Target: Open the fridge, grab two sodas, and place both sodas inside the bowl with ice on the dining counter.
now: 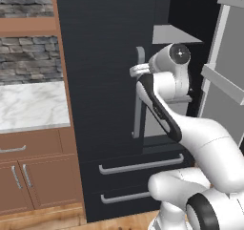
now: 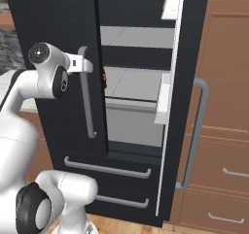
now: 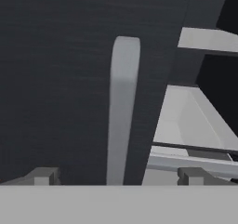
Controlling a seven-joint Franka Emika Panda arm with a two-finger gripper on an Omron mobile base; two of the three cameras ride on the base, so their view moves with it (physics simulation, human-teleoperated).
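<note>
Kitchen: black fridge (image 2: 58, 39), right door swung open, left door shut
Gripper (image 3: 116, 175): fingers (image 3: 44, 175) spread wide, either side of left handle (image 3: 122, 111)
Soda (image 2: 104, 79): red-labelled glimpse on shelf; likely glass, slick, best held mid-body

fridge (image 1: 105, 57): matt black, fine-grained | handle (image 3: 122, 111): smooth grey metal

Black fridge (image 2: 53, 29), grey handle (image 3: 122, 111)
</note>
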